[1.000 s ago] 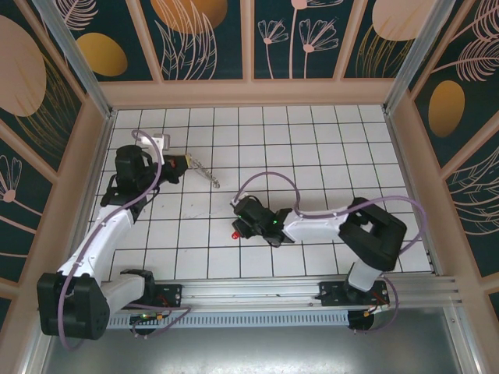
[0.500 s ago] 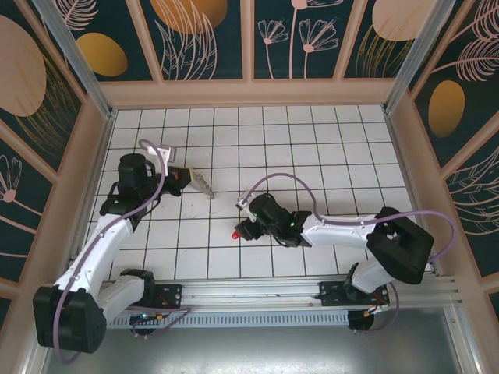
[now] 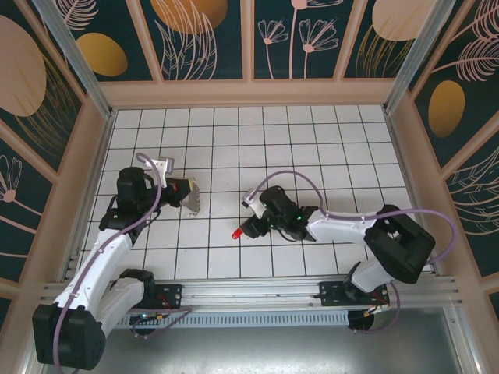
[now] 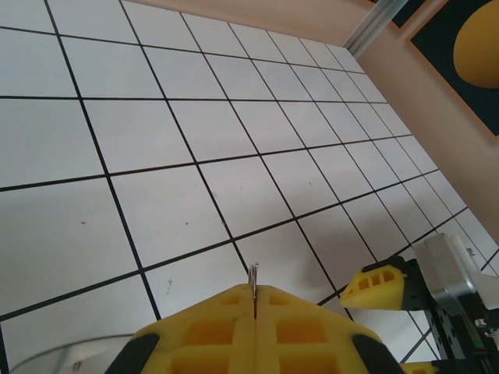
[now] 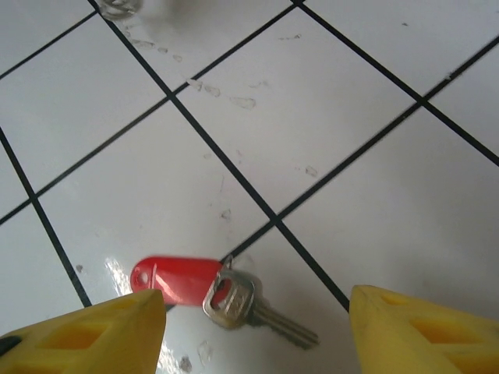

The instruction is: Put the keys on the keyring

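Right now my right gripper hangs low with jaws spread wide, and the key lies flat on the white grid table between my yellow fingers. My left gripper is clenched on the keyring, well apart from the key

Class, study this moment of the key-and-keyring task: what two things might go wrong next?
1. The key lies flat on the table in front of the open right gripper. Closing may catch just its red tag or scrape the tile.
2. The left gripper is shut on a thin metal edge of the keyring, which might slip or twist during threading.
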`<state>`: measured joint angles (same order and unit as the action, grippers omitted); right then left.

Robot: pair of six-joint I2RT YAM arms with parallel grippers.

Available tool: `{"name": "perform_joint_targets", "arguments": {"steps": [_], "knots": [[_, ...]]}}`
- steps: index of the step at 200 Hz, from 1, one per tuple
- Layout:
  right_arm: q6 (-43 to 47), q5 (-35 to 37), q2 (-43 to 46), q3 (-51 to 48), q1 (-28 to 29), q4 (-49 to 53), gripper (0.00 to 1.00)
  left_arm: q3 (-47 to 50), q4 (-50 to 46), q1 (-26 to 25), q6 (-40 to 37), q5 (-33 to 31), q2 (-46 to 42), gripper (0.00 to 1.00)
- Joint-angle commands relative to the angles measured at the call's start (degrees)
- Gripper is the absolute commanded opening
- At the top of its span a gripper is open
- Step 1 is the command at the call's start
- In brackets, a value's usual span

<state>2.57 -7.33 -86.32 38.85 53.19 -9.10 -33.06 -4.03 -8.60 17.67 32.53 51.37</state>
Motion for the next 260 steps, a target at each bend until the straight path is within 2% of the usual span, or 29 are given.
{"name": "perform_joint_targets", "arguments": {"steps": [1,35,70,90,135,260], "knots": [[-0.5,-1.2,-3.2,4.2,-0.1,1.3,0.63,0.6,2.7,-0.2,2.1,-0.1,-0.4,0.0],[-3.3,-0.5,-5.3,7.0,0.7,5.1,0.61,-0.6,-0.4,-0.3,0.4,-3.4,0.0,0.0],[-3.9,-0.1,-6.4,7.7,2.3,7.6,0.54,-0.5,0.3,-0.3,0.7,-3.4,0.2,0.0],[-3.1,1.6,-7.7,8.7,3.1,9.1,0.53,-0.6,0.6,-0.3,0.8,-3.4,0.0,0.0],[-2.0,2.6,-10.2,10.3,3.1,9.7,0.44,-0.6,-0.3,-0.3,0.6,-4.0,-0.9,0.0],[-2.6,2.1,-12.1,10.6,3.2,9.5,0.32,-1.0,-0.4,-0.3,0.0,-4.0,-1.4,0.0]]}}
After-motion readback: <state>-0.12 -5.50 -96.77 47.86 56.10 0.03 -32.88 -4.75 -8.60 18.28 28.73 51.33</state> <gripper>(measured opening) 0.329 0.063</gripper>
